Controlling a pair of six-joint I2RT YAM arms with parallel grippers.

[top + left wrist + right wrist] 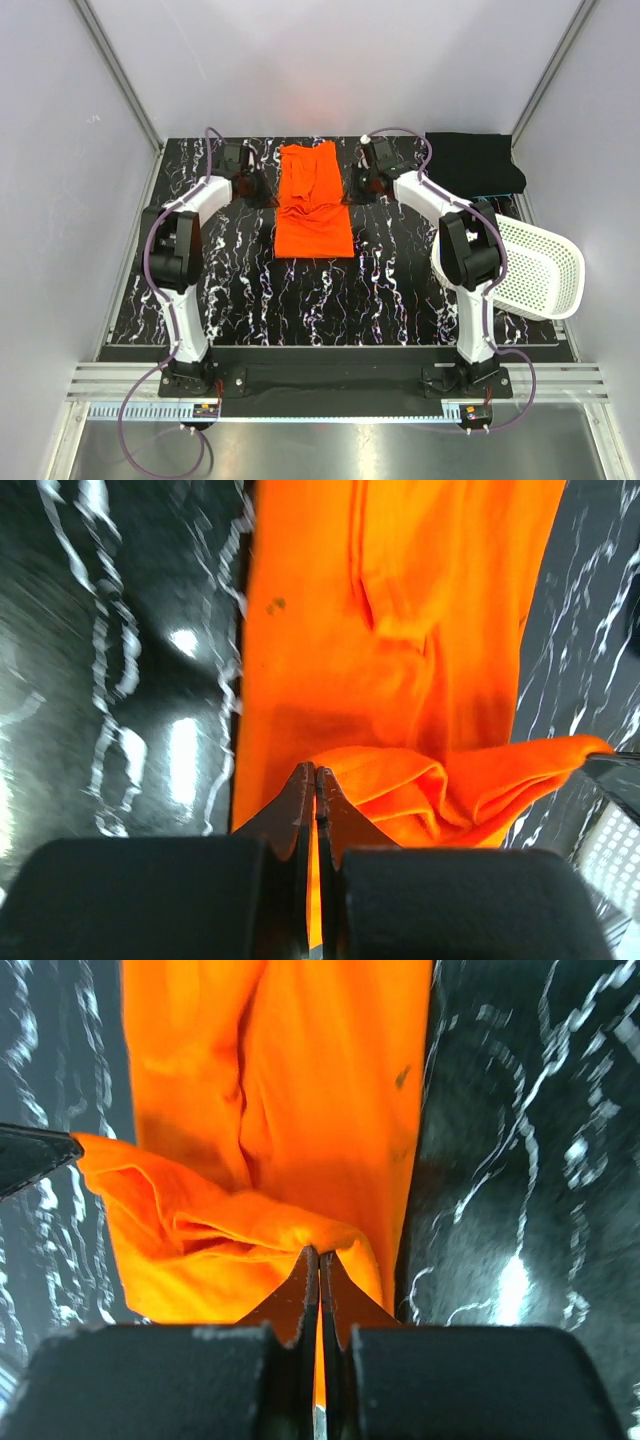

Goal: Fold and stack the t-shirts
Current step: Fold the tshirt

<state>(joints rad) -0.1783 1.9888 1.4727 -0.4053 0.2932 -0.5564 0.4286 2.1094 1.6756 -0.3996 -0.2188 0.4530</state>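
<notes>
The left end effector (316, 776) has its dark fingers pressed together on the left edge of the bright orange soft-fabric t-shirt (314, 205), pinching a raised pleat of cloth. The shirt lies on the black white-veined marble-look table (300, 295), in the middle toward the far side. It is a long narrow strip, and its long axis runs from near to far, away from the arm bases. The near half is flat and squared off. A bunched ridge crosses the middle from one end effector to the other, and the far half shows soft lengthwise creases. I cannot tell which end is the collar.

The right end effector (319, 1258) is likewise clamped shut on the shirt's right edge, at the other end of that ridge.

Farther right, a black fabric t-shirt (475, 162) sits as a flat rectangle in the far right corner, its long side running left to right. A white perforated plastic basket (540, 270) leans tilted over the right table edge, just beside the right arm.

Bare glossy surface shows between the orange hem and the arm bases, and to the left of the left arm.
</notes>
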